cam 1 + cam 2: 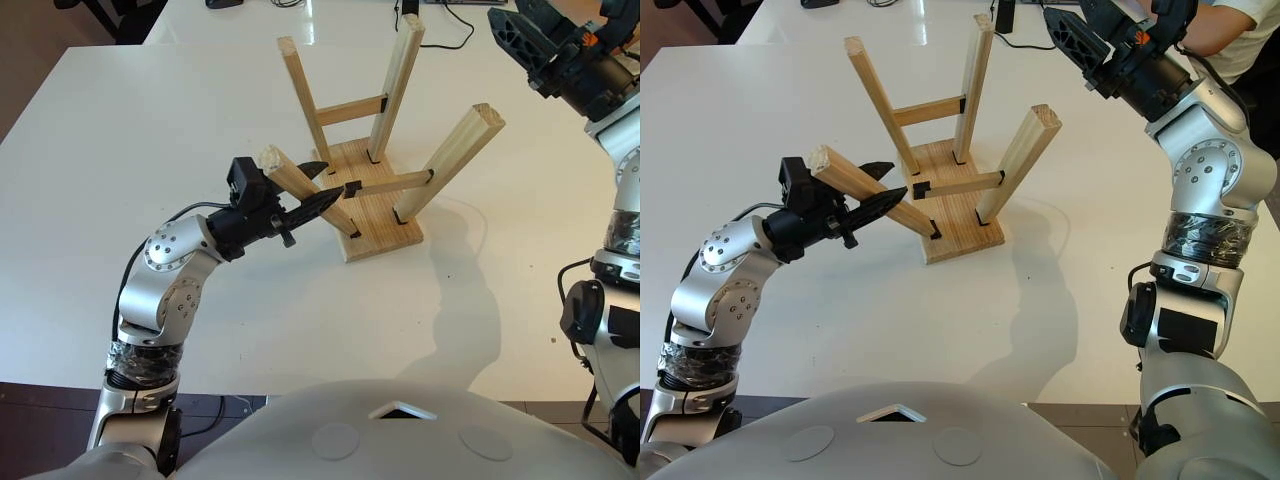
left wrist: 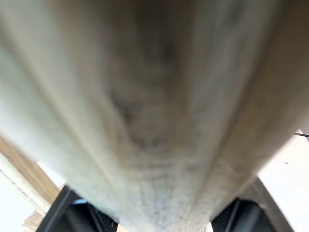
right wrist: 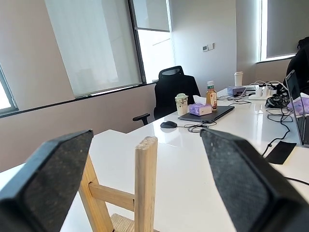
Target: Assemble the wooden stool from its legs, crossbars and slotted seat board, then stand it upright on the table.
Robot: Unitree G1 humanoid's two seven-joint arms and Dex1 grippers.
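Seat board: honey-tan wood, fine lengthwise streaks of grain; black fittings where the other pieces meet it.
Legs and crossbars rising from the board: paler cream-yellow wood, plain.
Front-left leg: same pale wood, end face lighter still.
Table under the board: glossy white.
Left gripper, at the board's left: matte black.
Right gripper, beyond the board's right: black, pads finely speckled grey; orange tab just behind it.
Far beyond the board: black office chair, black mouse, purple box, amber bottle, white cup, beige wall.
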